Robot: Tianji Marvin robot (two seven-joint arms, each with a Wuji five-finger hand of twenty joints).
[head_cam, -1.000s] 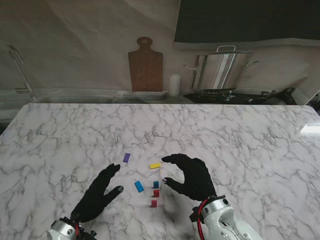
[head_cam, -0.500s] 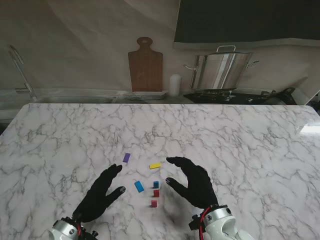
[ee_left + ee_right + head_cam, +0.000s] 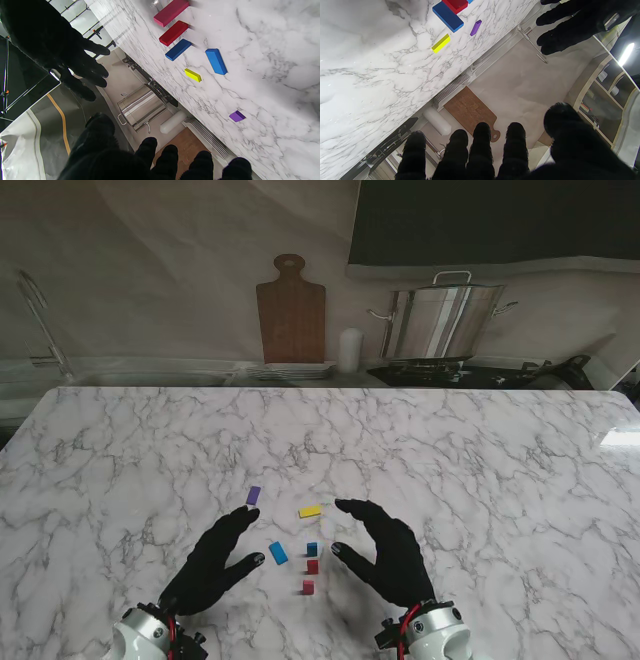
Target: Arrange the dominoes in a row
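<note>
On the marble counter (image 3: 480, 450) three dominoes stand in a short row: dark blue domino (image 3: 312, 549), red domino (image 3: 313, 566), pink domino (image 3: 308, 587). A light blue domino (image 3: 278, 553), yellow domino (image 3: 310, 511) and purple domino (image 3: 253, 495) lie apart, probably flat. The left robot hand (image 3: 212, 562) and right robot hand (image 3: 388, 550) flank the row, fingers spread, holding nothing.

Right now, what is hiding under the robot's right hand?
Nothing shows under the right hand: only bare marble table around it. The dark blue domino stands just left of it. The spot beneath the palm is covered.
</note>
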